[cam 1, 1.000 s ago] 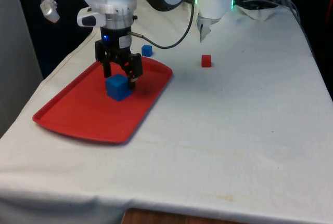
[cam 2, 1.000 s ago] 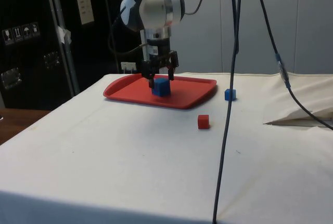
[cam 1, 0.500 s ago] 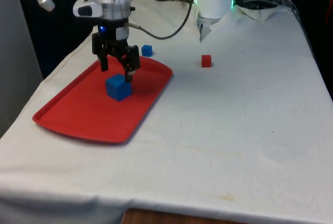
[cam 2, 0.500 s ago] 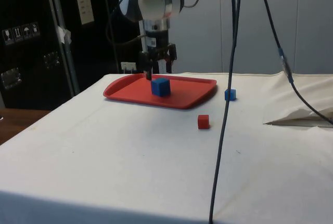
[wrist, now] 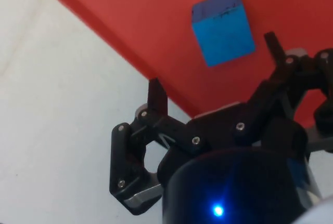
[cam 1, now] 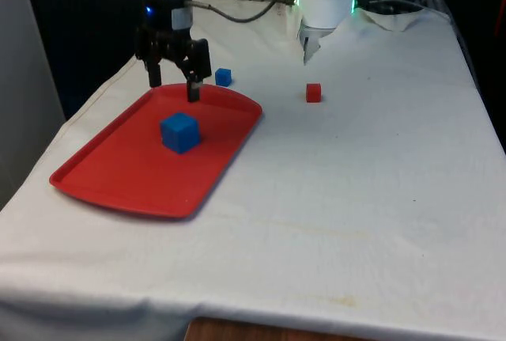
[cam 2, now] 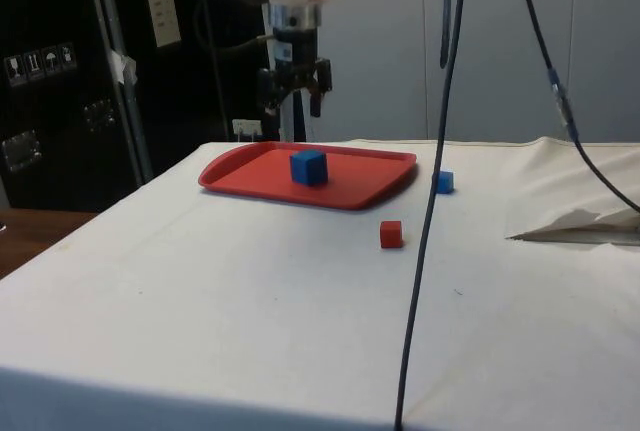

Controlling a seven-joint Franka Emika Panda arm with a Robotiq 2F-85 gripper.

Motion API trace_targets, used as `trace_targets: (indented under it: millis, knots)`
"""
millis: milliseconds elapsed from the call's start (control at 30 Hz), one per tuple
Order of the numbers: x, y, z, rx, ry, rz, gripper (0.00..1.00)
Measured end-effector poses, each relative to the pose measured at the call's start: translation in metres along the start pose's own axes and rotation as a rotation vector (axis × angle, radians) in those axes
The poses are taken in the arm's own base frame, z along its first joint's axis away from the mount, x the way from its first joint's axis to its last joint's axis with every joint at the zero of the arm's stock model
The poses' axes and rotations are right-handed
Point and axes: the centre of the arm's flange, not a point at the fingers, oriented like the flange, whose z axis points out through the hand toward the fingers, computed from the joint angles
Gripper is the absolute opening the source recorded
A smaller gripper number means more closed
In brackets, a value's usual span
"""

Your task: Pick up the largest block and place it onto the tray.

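The large blue block [cam 1: 180,132] [cam 2: 308,166] [wrist: 223,28] rests flat on the red tray [cam 1: 111,175] [cam 2: 360,189] [wrist: 130,21], near its middle. My gripper [cam 1: 173,89] [cam 2: 293,111] [wrist: 213,65] hangs open well above the tray's far part, with nothing between its fingers and clear of the block. A small blue block [cam 1: 223,77] [cam 2: 443,182] lies on the cloth just beyond the tray's far corner. Farther toward the front view's right, a small red block [cam 1: 314,92] [cam 2: 391,234] sits on the cloth.
Crumpled cloth and cables [cam 1: 395,5] lie at the far end near the robot's base. In the side view a black cable [cam 2: 430,201] hangs across the foreground. The tray occupies the front view's left part of the table.
The gripper has risen straight up from around the large blue block, which stays on the tray. Its fingers remain open.
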Motion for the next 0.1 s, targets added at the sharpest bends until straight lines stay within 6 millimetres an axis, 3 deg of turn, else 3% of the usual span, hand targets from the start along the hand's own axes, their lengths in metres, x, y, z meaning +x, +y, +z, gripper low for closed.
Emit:
trace_targets:
  millis: [100]
  knots:
    - [0.0011,-0.0029,-0.0090,0.010,0.006,0.000,1.00]
